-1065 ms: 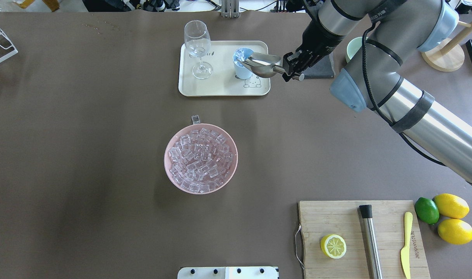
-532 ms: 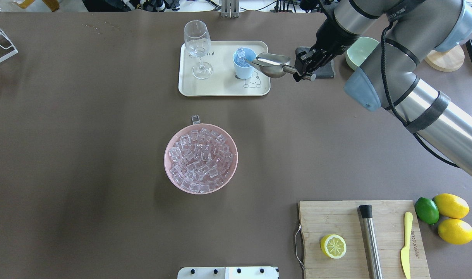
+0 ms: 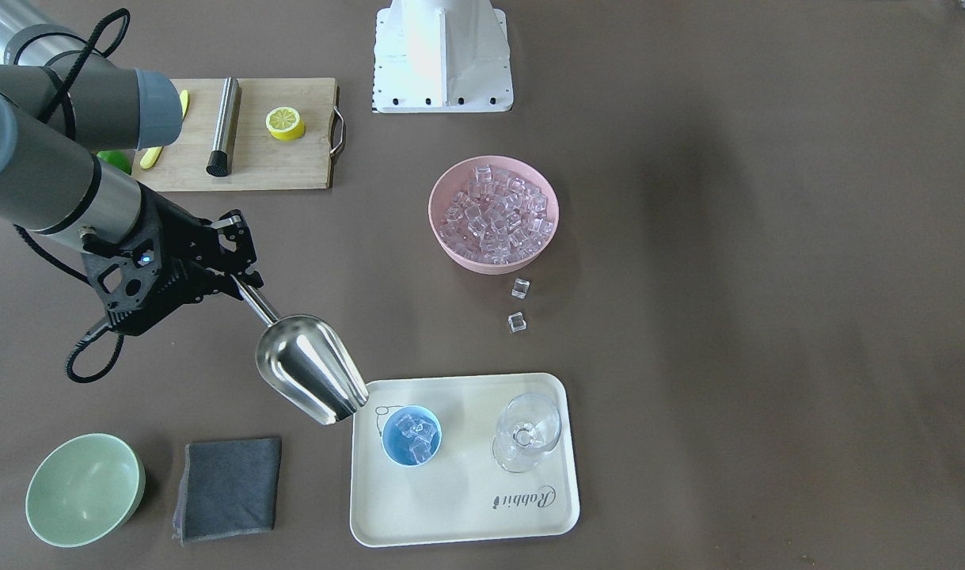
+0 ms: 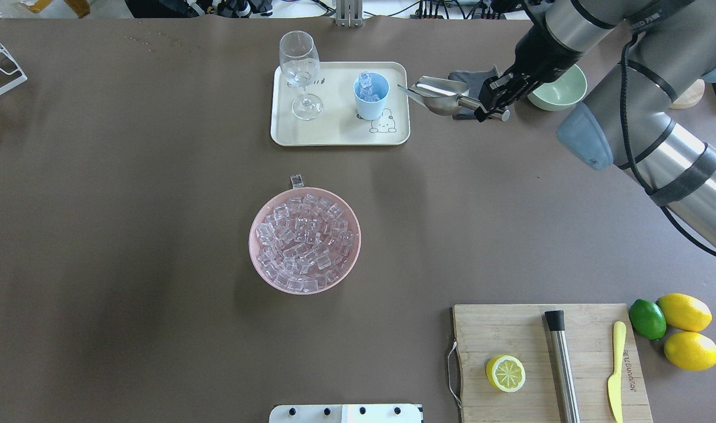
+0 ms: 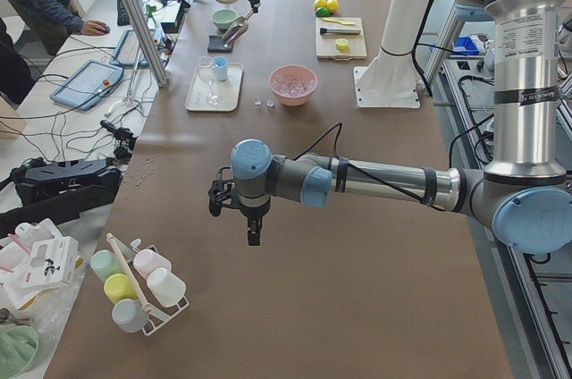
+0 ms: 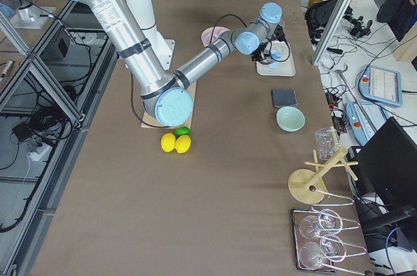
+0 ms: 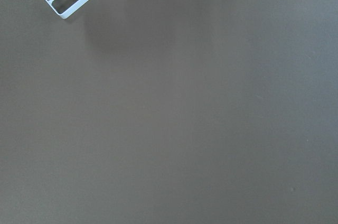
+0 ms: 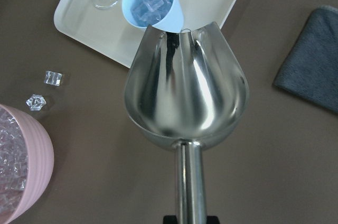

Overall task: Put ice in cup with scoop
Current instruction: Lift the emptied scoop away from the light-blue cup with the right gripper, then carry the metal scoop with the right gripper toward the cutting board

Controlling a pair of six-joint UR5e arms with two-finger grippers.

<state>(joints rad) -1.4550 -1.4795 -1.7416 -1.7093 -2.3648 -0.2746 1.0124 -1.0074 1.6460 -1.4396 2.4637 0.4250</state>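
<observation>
Gripping shiny steel scoop (image 4: 441,97) by rod in R gripper (image 4: 491,107); small light-blue cup (image 4: 370,101) w/ clear ice cubes (image 4: 366,82) ahead of jaws. L gripper (image 5: 254,234): empty; open or closed, can't tell.

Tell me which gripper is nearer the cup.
Right. The right gripper holds the scoop beside the tray under the cup; the left gripper hangs far along the table, by the mug rack.

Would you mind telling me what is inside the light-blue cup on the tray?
Several clear ice cubes fill the cup, one poking above its rim. The cup's bottom, beneath them, is covered and cannot be seen.
</observation>
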